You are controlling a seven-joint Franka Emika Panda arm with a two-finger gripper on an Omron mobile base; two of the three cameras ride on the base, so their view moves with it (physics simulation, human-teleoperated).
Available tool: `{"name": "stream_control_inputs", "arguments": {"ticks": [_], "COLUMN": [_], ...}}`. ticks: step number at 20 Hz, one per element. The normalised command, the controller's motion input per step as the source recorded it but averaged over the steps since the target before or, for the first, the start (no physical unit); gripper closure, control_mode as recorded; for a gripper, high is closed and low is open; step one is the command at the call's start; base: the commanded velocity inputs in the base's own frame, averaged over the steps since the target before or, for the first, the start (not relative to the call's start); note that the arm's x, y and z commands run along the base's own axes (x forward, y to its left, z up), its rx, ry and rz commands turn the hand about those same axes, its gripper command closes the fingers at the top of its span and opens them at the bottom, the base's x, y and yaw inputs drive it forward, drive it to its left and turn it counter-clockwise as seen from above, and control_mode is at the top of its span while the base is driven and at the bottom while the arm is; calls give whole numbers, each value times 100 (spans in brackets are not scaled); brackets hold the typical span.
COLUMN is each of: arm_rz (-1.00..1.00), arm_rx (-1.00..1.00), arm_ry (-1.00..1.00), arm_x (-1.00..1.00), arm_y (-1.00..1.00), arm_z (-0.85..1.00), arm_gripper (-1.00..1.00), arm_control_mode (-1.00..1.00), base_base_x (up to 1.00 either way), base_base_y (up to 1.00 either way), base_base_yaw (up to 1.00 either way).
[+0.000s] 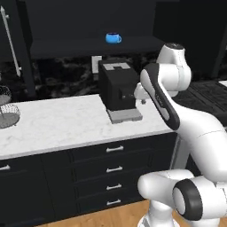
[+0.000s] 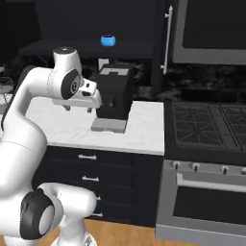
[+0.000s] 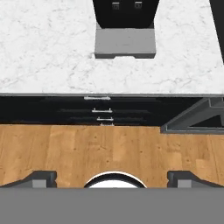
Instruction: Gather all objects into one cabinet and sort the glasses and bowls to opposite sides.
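A squat bright-blue cup (image 1: 113, 38) (image 2: 108, 40) stands alone on the dark shelf of the wide black open-fronted wall cabinet (image 1: 88, 46) (image 2: 72, 48), above the coffee machine. My gripper (image 2: 78, 108) (image 3: 113, 177) hangs over the floor before the counter, in front of the machine and well below the shelf. It points down. Its fingertips (image 3: 41, 177) stand far apart, so it is open with nothing between them. The mesh bowl, the red cup and the orange cup are out of view.
A boxy black coffee machine (image 1: 119, 88) (image 2: 114, 96) (image 3: 124, 13) sits on the white marble counter (image 1: 57, 124) (image 2: 139, 127). A tiered wire basket (image 1: 6, 111) stands at the counter's left end. A black stove (image 2: 206, 125) adjoins on the right. Drawers (image 1: 114, 168) and wooden floor (image 3: 109, 148) lie below.
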Motion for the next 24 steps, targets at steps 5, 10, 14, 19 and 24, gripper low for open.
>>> {"name": "stream_control_inputs", "arguments": {"ticks": [5,10,14,19,24], "arm_rz": [0,0,0,0,0], "arm_rx": [0,0,0,0,0], "arm_ry": [0,0,0,0,0], "arm_x": [0,0,0,0,0], "arm_y": [0,0,0,0,0], "arm_z": [0,0,0,0,0], "arm_gripper": [-100,-100,-100,-100,-100], "arm_control_mode": [100,100,100,100,100], "base_base_x": [58,59,59,56,55], "base_base_y": [28,8,0,0,0], "base_base_yaw": [1,5,3,7,9]}}
